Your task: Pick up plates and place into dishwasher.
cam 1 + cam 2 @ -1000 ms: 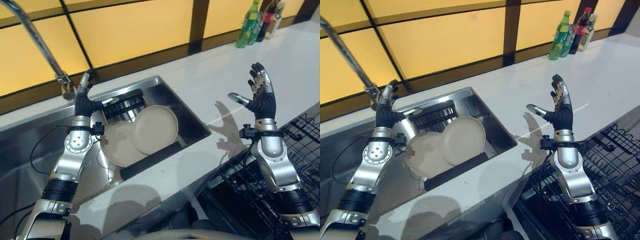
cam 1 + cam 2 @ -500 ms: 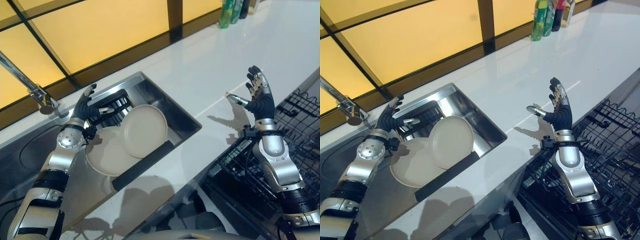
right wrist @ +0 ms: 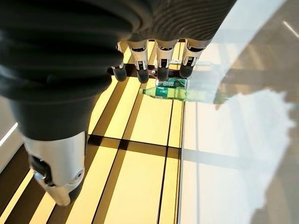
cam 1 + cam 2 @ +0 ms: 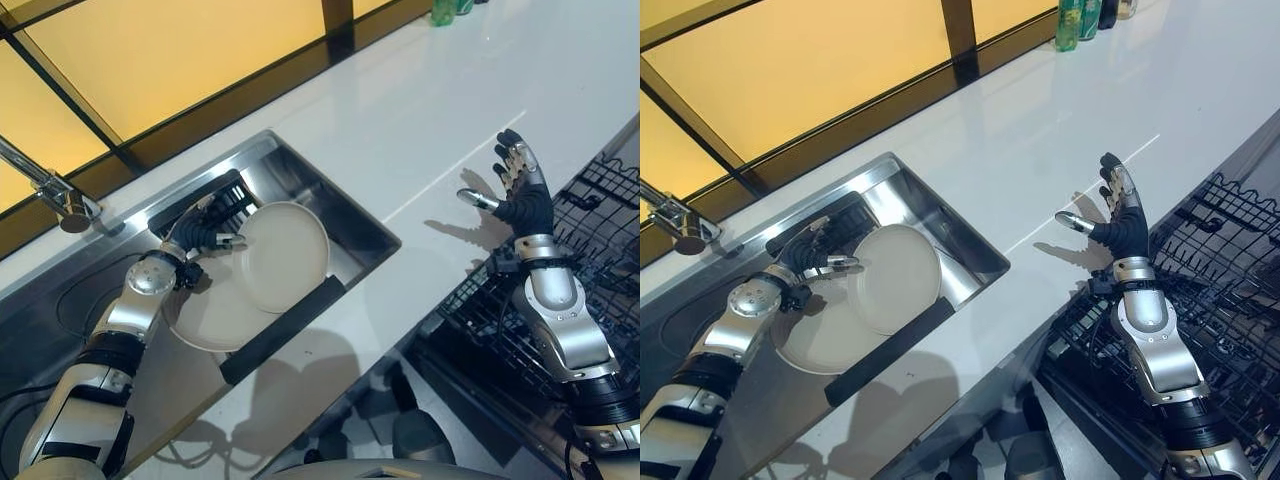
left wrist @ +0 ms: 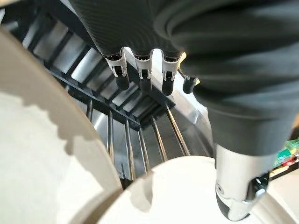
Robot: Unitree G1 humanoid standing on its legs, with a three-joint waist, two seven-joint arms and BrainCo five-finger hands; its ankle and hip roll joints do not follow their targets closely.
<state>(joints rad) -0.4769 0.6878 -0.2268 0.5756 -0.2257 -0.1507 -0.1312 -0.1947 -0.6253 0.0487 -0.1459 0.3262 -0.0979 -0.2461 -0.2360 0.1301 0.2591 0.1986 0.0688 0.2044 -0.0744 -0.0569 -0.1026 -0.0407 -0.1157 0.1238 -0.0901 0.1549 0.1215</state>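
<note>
Two cream plates lie overlapping in the steel sink [image 4: 335,190]: a smaller one [image 4: 288,255] leans on top of a larger one [image 4: 205,318]. My left hand [image 4: 200,233] hovers open at the smaller plate's left rim, over the dark slatted rack [image 5: 117,109]. Its thumb [image 5: 238,191] reaches over that plate [image 5: 187,196] and its fingers [image 5: 142,74] are straight; the larger plate [image 5: 37,158] lies beside it. My right hand [image 4: 520,195] is raised open above the counter's front edge, palm to the left, holding nothing.
The dishwasher's black wire rack [image 4: 1240,270] stands pulled out below the counter at the right. A dark bar [image 4: 285,332] lies across the sink's front. The tap [image 4: 55,192] rises at the left. Bottles [image 4: 1072,18] stand far back on the white counter [image 4: 450,110].
The camera has tipped down and shifted. My left hand has come down from the tap side to the smaller plate's rim. The right hand has kept its raised open pose.
</note>
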